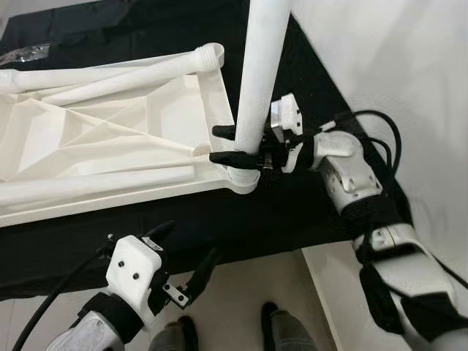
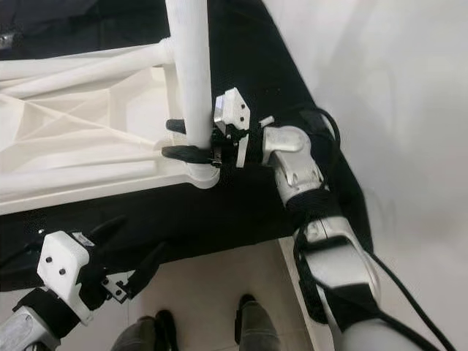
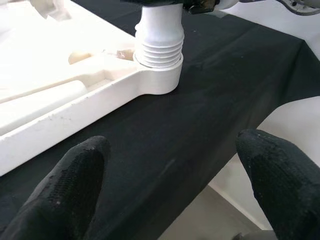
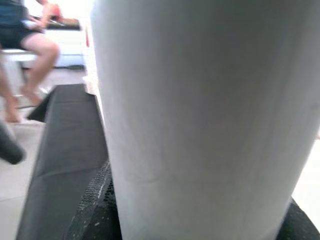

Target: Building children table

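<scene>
Right tool (image 1: pixel 235 145) clamps the upright white leg (image 1: pixel 262 66) above its corner socket (image 3: pixel 159 80) in the upturned tabletop (image 1: pixel 88 139); left tool (image 1: pixel 184 256) hangs open nearby. No readable writing.

I see a white table leg (image 1: pixel 259 80), a white tabletop (image 1: pixel 110 139), a black cloth (image 1: pixel 278 212), and black claw fingers (image 1: pixel 234 157).

White plastic tabletop (image 1: pixel 110 139) lies upside down, ribbed underside up, just left of the right tool (image 1: pixel 235 145), whose black fingers clamp the white round leg (image 1: pixel 259 73) standing upright in the tabletop's corner socket (image 3: pixel 159 75).
</scene>
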Robot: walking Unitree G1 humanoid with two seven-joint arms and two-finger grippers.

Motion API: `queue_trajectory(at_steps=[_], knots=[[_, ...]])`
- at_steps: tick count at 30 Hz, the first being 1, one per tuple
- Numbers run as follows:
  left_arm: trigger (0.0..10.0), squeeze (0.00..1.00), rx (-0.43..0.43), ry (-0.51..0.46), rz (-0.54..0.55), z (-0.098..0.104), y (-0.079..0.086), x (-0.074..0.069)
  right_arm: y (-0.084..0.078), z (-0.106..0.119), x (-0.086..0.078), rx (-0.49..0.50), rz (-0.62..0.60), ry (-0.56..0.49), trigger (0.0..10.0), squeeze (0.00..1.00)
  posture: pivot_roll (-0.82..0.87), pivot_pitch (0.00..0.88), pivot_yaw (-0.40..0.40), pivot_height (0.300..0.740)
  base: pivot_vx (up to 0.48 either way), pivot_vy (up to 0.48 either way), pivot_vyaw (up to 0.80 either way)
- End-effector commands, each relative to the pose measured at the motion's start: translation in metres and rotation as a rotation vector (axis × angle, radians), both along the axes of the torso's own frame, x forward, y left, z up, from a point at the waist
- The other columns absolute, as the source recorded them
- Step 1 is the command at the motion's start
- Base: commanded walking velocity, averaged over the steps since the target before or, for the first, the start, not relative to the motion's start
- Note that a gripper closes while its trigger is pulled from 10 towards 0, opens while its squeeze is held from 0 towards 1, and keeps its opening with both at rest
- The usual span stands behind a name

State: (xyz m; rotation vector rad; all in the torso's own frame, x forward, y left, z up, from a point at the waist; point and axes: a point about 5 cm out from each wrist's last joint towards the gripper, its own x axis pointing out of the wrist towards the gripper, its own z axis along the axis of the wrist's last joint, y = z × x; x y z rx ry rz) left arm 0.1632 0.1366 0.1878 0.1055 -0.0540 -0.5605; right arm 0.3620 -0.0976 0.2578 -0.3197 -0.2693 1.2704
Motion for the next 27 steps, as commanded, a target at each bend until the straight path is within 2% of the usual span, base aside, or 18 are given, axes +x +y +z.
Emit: queue_trajectory(at_steps=[1,2,5,9,10,12,16,18,19,21,25,27], knots=[[10.0,0.00,-0.004,0.022,-0.001,-0.005,0.000,-0.001,-0.009,-0.039,0.005,-0.111,-0.132,0.139,10.0,0.00,-0.01,0.344,0.003,0.740,0.000,0.000,0.00],[10.0,0.00,-0.004,0.020,0.000,-0.005,0.000,0.000,-0.007,-0.044,0.005,-0.103,-0.221,0.177,10.0,0.00,-0.02,0.342,0.000,0.740,0.000,0.000,0.00],[10.0,0.00,-0.004,0.018,0.001,-0.005,0.000,0.001,-0.006,-0.047,0.005,-0.095,-0.275,0.201,10.0,0.00,-0.02,0.342,0.000,0.740,0.000,0.000,0.00],[10.0,0.00,-0.002,0.014,0.003,-0.005,0.001,0.002,-0.001,-0.060,-0.002,-0.020,-0.524,0.254,10.0,0.00,-0.02,0.340,0.000,0.740,0.000,0.000,0.00],[10.0,0.00,-0.002,0.014,0.003,-0.005,0.001,0.002,-0.001,-0.060,-0.002,-0.020,-0.524,0.254,10.0,0.00,-0.02,0.340,0.000,0.740,0.000,0.000,0.00],[10.0,0.00,-0.002,0.013,0.003,-0.006,0.001,0.003,0.006,-0.065,-0.012,0.019,-0.614,0.271,10.0,0.00,-0.03,0.339,0.002,0.740,0.000,0.000,0.00],[10.0,0.00,-0.002,0.013,0.003,-0.006,0.001,0.003,0.009,-0.066,-0.016,0.035,-0.640,0.276,10.0,0.00,-0.03,0.339,0.002,0.740,0.000,0.000,0.00],[10.0,0.00,0.000,0.012,0.003,-0.007,0.002,0.004,0.021,-0.076,-0.034,0.069,-0.747,0.281,10.0,0.00,-0.03,0.337,0.001,0.740,0.000,0.000,0.00],[10.0,0.00,0.000,0.012,0.003,-0.007,0.002,0.004,0.021,-0.076,-0.034,0.069,-0.747,0.281,10.0,0.00,-0.03,0.337,0.001,0.740,0.000,0.000,0.00],[10.0,0.00,0.001,0.010,0.004,-0.007,0.003,0.005,0.029,-0.082,-0.045,0.106,-0.835,0.297,10.0,0.00,-0.03,0.334,0.003,0.740,0.000,0.000,0.00],[10.0,0.00,0.003,0.008,0.005,-0.007,0.003,0.006,0.036,-0.086,-0.052,0.113,-0.892,0.303,10.0,0.00,-0.03,0.333,0.003,0.740,0.000,0.000,0.00],[10.0,0.00,0.006,0.006,0.007,-0.008,0.004,0.007,0.043,-0.087,-0.057,0.135,-0.957,0.297,10.0,0.00,-0.02,0.327,0.006,0.740,0.000,0.000,0.00]])
